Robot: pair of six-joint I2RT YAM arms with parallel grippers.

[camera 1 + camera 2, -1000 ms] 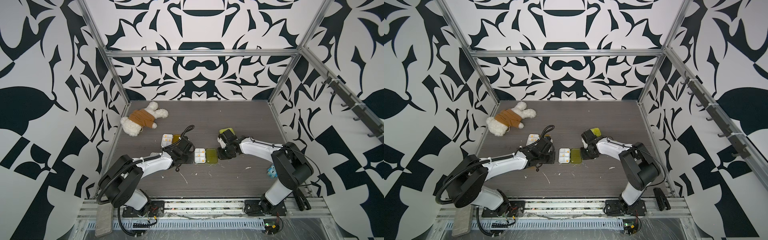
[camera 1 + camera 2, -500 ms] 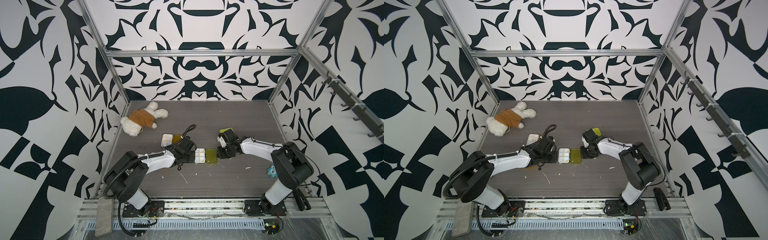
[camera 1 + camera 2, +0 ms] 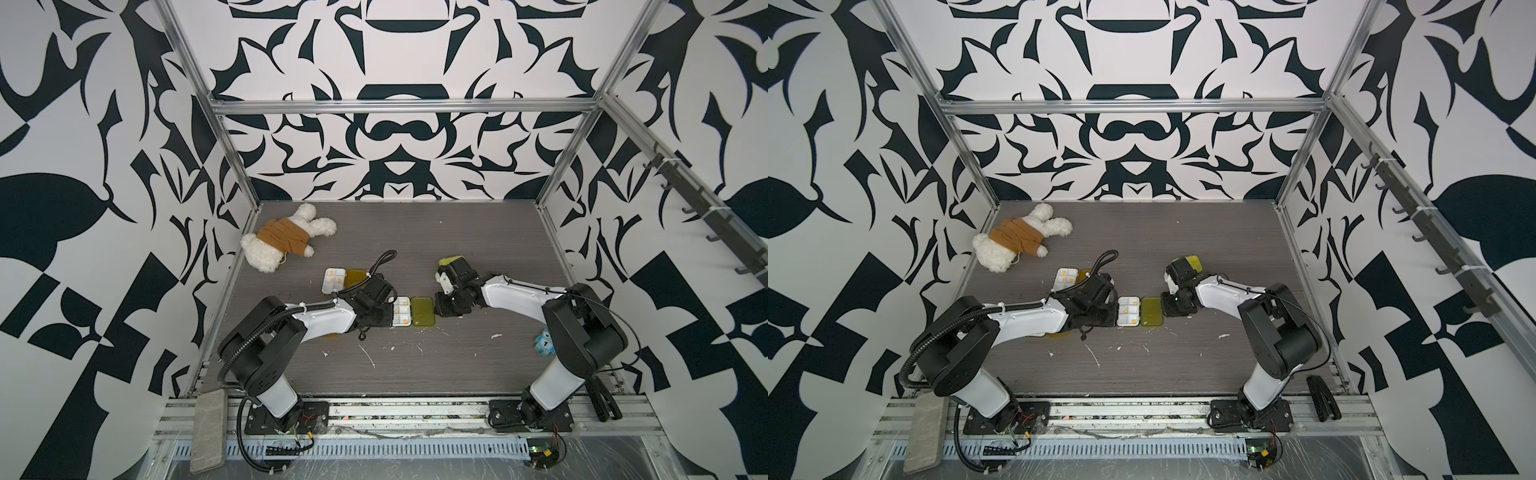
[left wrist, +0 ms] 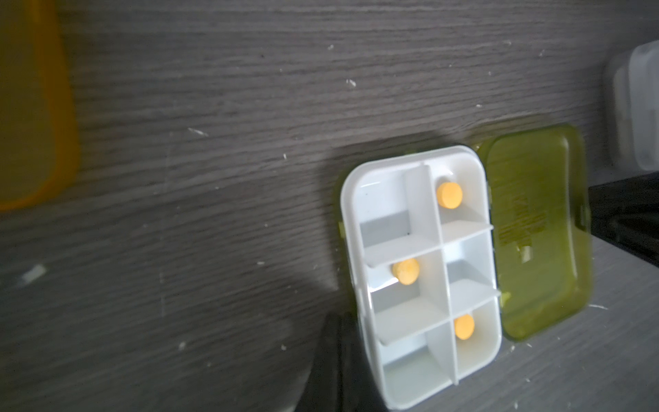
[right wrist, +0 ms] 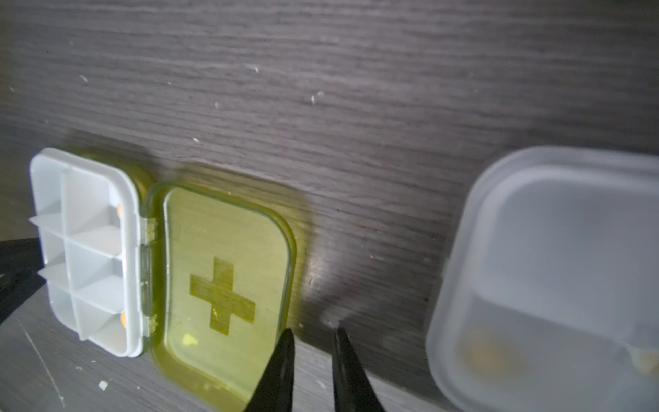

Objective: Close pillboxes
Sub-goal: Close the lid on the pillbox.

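An open pillbox lies mid-table in both top views: a white tray [image 3: 402,311] [image 3: 1128,311] holding three orange pills, with its yellow-green lid [image 3: 423,311] [image 5: 221,271] flat beside it. My left gripper [image 3: 388,313] [image 4: 333,321] is shut, its tip against the tray's [image 4: 420,271] outer long side. My right gripper [image 3: 439,309] [image 5: 313,333] stands slightly open at the lid's free edge, one fingertip [image 5: 287,335] over the lid's corner, only bare table in the gap. A second open pillbox [image 3: 334,279] with an amber lid [image 3: 356,277] lies behind my left arm. A clear shut pillbox [image 5: 552,267] sits close to my right gripper.
A yellow-green pillbox [image 3: 446,261] peeks out behind my right wrist. An amber piece [image 3: 332,334] shows under my left forearm. A plush toy [image 3: 286,241] lies at the back left and a blue owl toy [image 3: 544,345] by the right arm's base. White crumbs dot the table front.
My left gripper has slid right, up against the white tray's side. My right gripper has hardly moved, and the pillbox stays where it was.
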